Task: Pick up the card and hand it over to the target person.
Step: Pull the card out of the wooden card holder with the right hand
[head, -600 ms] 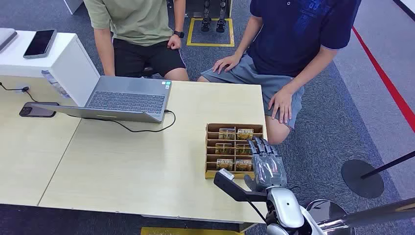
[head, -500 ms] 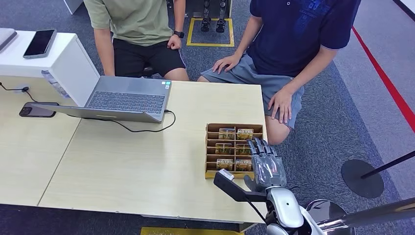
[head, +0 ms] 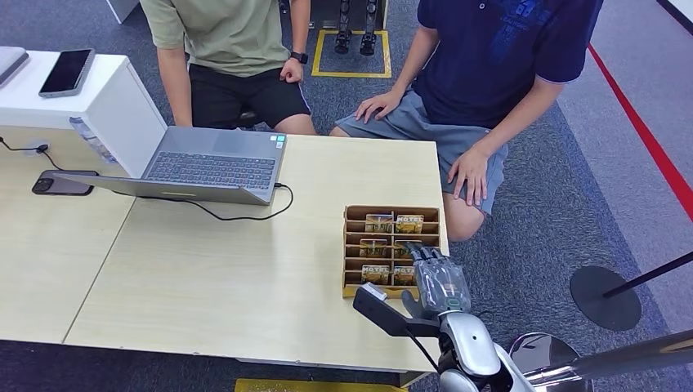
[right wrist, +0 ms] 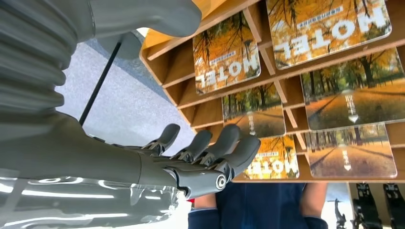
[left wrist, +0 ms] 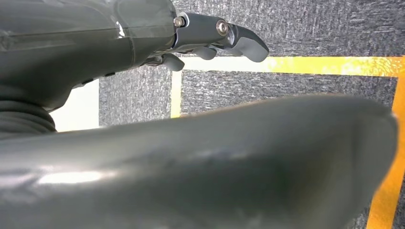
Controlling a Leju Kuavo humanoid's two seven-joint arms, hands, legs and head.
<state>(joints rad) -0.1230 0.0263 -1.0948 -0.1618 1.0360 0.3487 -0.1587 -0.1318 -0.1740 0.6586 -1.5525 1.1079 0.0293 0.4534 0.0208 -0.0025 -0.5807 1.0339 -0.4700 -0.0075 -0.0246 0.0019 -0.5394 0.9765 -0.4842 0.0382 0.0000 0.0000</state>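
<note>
A brown wooden card rack stands near the table's right edge, with several autumn-photo HOTEL cards in its slots. My right hand hovers over the rack's right column at the near rows, fingers spread, holding nothing. In the right wrist view the fingers reach out just above the cards without gripping one. My left hand hangs over carpet with yellow floor tape, and nothing is in it. A person in a navy shirt sits beyond the rack, one hand on a knee.
A person in a green shirt sits at the far side, behind an open laptop with a black cable. A phone lies at the left. A white cabinet carries another phone. A round stand base sits on the floor to the right.
My right hand has moved a little back and left over the rack, so its fingers now cover more of the near right-hand cards. Both people sit unchanged.
</note>
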